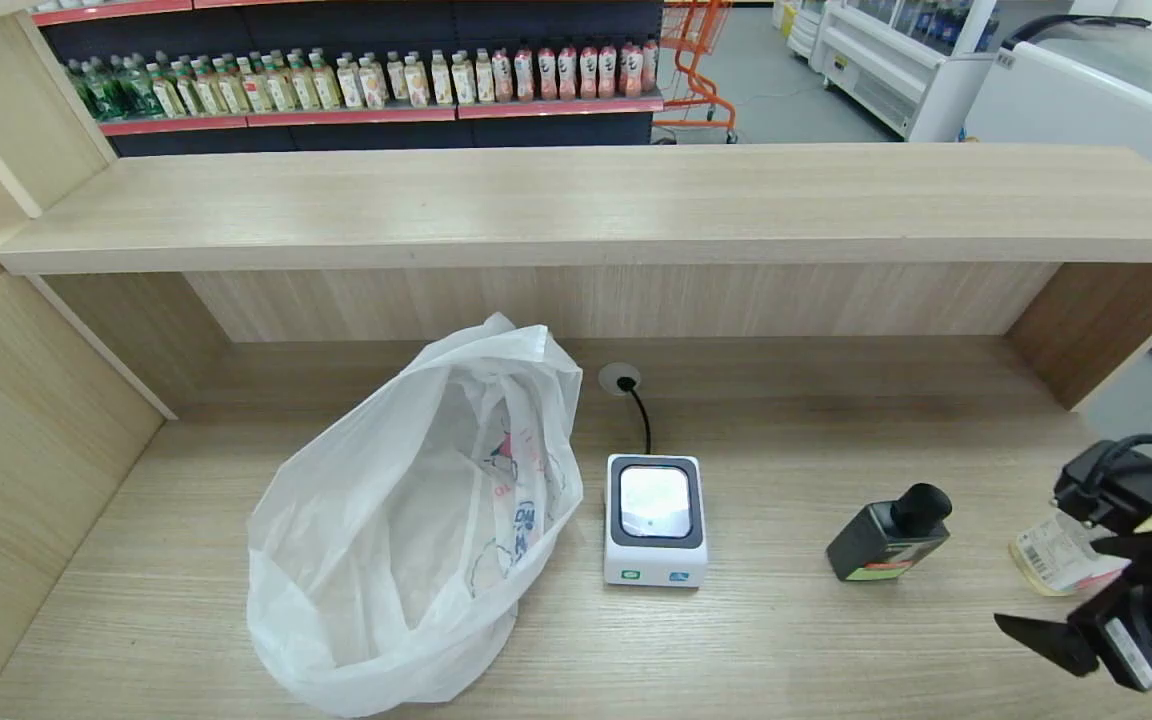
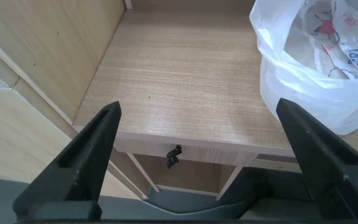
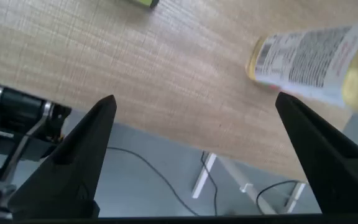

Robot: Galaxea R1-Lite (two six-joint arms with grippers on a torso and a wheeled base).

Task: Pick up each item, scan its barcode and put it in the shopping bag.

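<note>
Bottle (image 3: pixel 316 56), standing: probably light, slick; grasp mid-body; right gripper (image 3: pixel 194 98) gaping near it; left gripper (image 2: pixel 199 104) gaping, empty.

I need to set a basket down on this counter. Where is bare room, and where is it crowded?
Bare wood lies between the white barcode scanner and the dark bottle with black cap, and left of the white plastic shopping bag. The right end is crowded: a yellowish labelled bottle stands by the right gripper.

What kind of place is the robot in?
Most likely a shop's checkout: a barcode scanner and a shopping bag sit on the wooden counter, with shelves of bottled drinks behind.
</note>
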